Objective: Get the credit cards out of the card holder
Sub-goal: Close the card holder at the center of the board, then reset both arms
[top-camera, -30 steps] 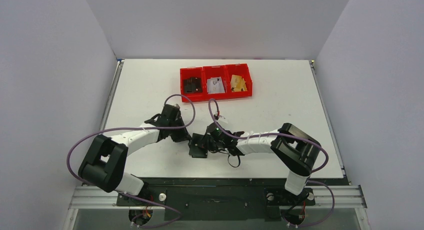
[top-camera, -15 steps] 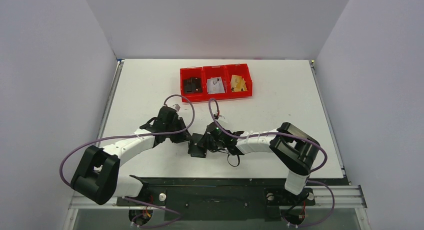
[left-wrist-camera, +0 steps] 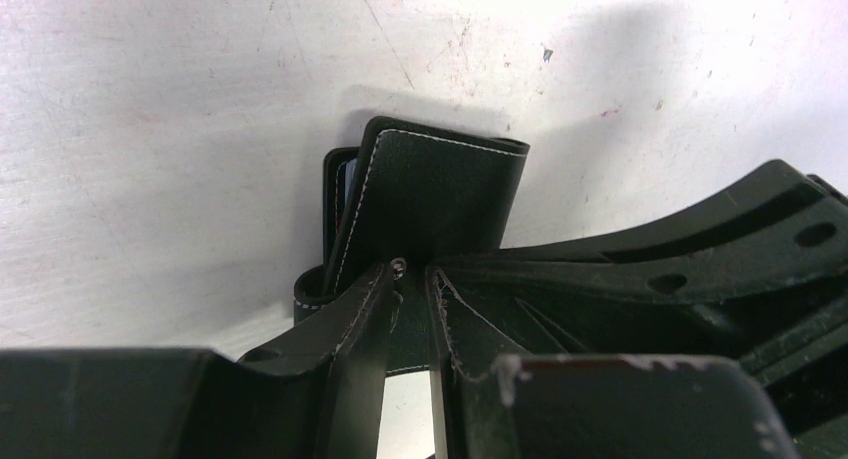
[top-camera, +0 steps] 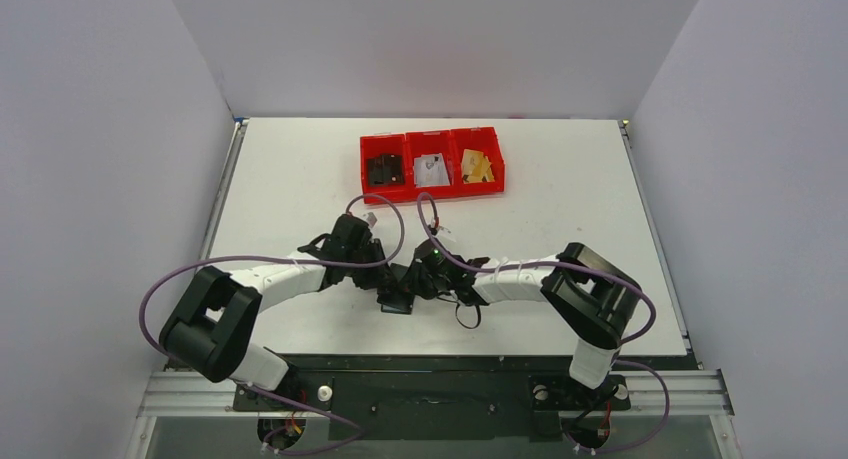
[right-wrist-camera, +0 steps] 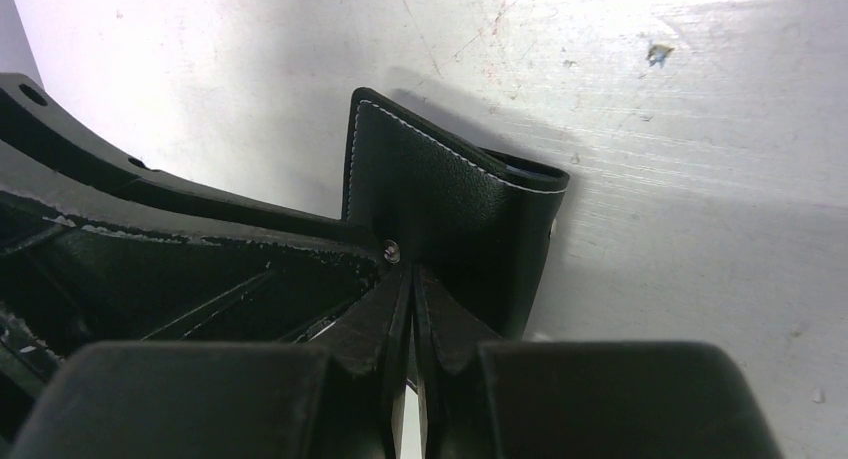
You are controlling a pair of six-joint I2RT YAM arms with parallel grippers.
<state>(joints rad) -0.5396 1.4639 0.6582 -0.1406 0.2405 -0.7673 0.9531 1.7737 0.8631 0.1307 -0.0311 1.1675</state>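
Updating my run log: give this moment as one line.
right gripper: shut on card holder | left gripper: slightly open at its edge

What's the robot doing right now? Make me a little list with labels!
wallet: black, propped up, not lying flat on the table
right fingers: pinched shut on the wallet's edge
left fingers: a little open, at the same edge
red bins: three in a row at the back
gold cards: in the right-hand bin
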